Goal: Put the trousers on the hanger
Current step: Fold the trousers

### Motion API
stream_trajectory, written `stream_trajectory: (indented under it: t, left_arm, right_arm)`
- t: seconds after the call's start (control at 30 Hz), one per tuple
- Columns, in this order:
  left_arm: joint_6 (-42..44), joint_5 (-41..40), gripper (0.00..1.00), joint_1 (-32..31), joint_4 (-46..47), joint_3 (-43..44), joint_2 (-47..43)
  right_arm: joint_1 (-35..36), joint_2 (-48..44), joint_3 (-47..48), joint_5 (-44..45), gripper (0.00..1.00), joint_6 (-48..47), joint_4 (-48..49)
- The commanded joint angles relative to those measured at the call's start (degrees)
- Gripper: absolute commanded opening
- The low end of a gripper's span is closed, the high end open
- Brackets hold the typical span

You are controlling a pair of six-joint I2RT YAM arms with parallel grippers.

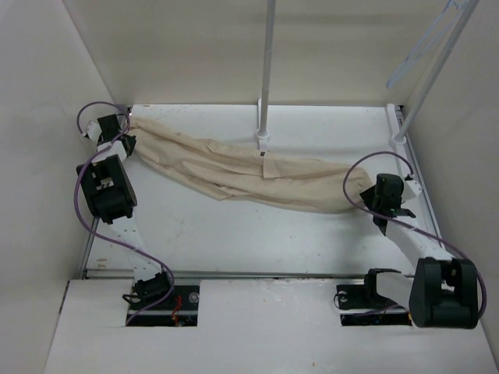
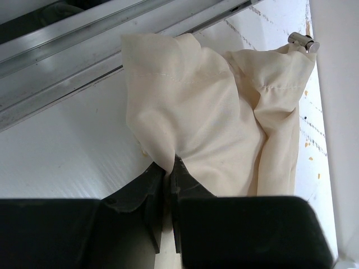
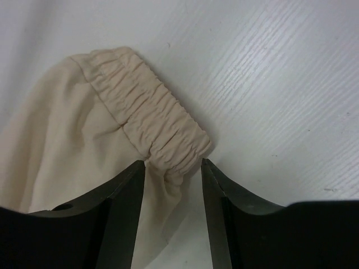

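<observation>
Hanger (image 1: pixel 421 40) top past upper edge; poles (image 1: pixel 267 70) too

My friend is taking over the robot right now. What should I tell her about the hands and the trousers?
Left hand: shut on one end of the trousers, at the far left corner of the table.
Right hand: open, one finger on each side of the waistband, not gripping yet.
Trousers: lying stretched across the table.
Hanger: up high at the far right beside the pole, nothing on it.
Done: one end held.
Left: grip the waistband, lift, drape the trousers over the hanger.
</observation>
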Motion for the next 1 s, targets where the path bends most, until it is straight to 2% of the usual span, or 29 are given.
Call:
stream_trajectory:
  t: [0.0,0.1,0.27,0.63,0.7,0.83,0.9,0.97]
  left_arm:
    - [-0.57,-0.45,0.05,0.51,1.75,1.55,0.24]
    - [-0.57,-0.45,0.05,0.69,1.75,1.64,0.07]
    - [-0.57,-0.45,0.05,0.87,1.75,1.47,-0.11]
    - [-0.57,-0.45,0.05,0.78,1.92,1.64,0.86]
    - [-0.66,-0.45,0.05,0.87,2.01,1.38,0.86]
    - [-0.66,-0.45,0.05,0.78,2.28,0.15,0.07]
    - [-0.66,-0.45,0.04,0.78,1.40,0.15,-0.81]
    - [-0.66,-0.45,0.04,0.86,-0.53,0.93,-2.13]
  right_arm:
    - [-0.20,-6.86,-1.51,3.60,0.52,0.46,0.22]
    - [-0.20,-7.68,-1.95,3.43,0.50,0.73,-0.14]
    - [-0.20,-1.53,-1.60,1.59,0.46,1.08,1.26]
    - [-0.38,10.60,3.85,-1.40,0.49,1.25,6.36]
    - [-0.55,12.89,4.37,-2.45,0.42,1.78,6.80]
    - [-1.26,11.93,4.55,-3.08,0.09,1.70,6.46]
    - [-0.30,7.73,4.55,-1.07,0.02,1.43,4.71]
    - [2.77,1.33,5.08,2.61,0.01,0.65,1.11]
